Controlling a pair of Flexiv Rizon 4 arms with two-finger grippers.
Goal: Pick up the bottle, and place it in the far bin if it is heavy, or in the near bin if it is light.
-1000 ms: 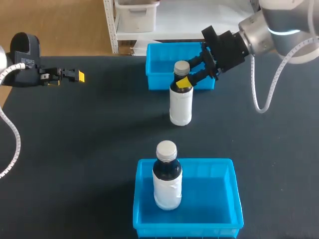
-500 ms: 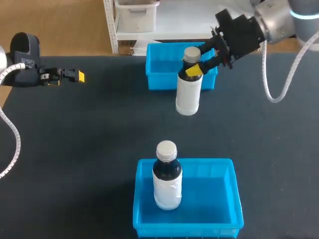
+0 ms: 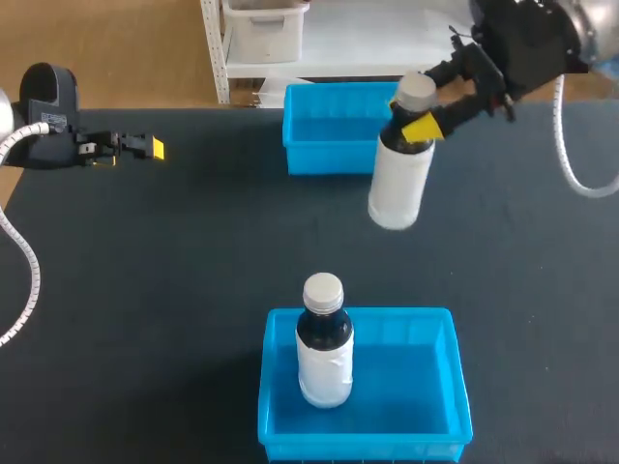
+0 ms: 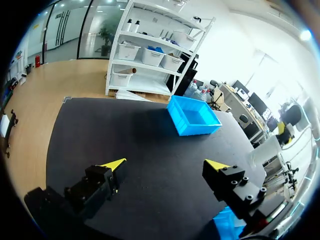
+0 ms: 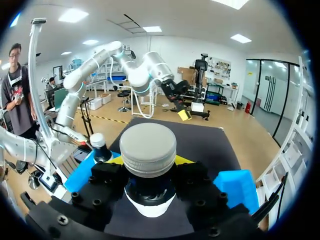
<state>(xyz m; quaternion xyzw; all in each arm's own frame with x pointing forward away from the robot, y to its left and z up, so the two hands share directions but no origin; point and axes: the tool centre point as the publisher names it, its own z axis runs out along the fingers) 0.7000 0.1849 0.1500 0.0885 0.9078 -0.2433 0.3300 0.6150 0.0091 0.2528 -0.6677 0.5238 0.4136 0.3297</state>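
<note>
Clamping bottle [image 3: 398, 184], right claw [image 3: 414, 118] at far bin's [image 3: 324, 161] edge

Far bin [image 3: 327, 160] partly behind bottle [image 3: 398, 182]

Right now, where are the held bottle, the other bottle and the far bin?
held bottle [image 3: 398, 184], head view, white body.
other bottle [image 3: 324, 367], head view, white body.
far bin [image 3: 324, 159], head view, front wall.
</note>
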